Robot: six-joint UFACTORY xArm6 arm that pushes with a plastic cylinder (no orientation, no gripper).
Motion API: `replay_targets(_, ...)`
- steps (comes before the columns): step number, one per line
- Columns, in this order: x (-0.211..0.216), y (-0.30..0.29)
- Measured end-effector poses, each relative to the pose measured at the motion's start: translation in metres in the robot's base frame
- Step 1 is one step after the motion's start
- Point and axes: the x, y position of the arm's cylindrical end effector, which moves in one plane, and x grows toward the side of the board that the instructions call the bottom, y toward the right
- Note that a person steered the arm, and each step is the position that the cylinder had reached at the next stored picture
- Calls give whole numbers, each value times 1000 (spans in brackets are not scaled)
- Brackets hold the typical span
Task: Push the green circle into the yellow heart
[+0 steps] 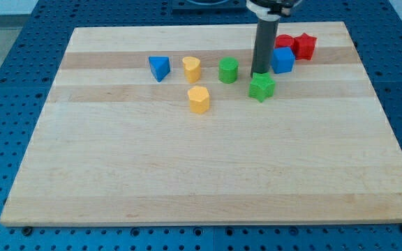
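The green circle (pixel 228 70) stands in the upper middle of the wooden board (pixel 187 174). The yellow heart (pixel 192 68) is a short gap to its left, not touching it. My tip (pixel 260 73) is down on the board a short gap to the right of the green circle. It sits just above the green star (pixel 262 87) and just left of the blue cube (pixel 282 60).
A blue triangle (pixel 159 67) lies left of the heart. A second yellow block (pixel 199 100) sits below the heart. A red star (pixel 305 45) and another red block (pixel 285 41) sit at the top right, behind the rod and the blue cube.
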Motion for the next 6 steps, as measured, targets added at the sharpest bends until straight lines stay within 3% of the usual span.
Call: replay_targets(6, -45, -82)
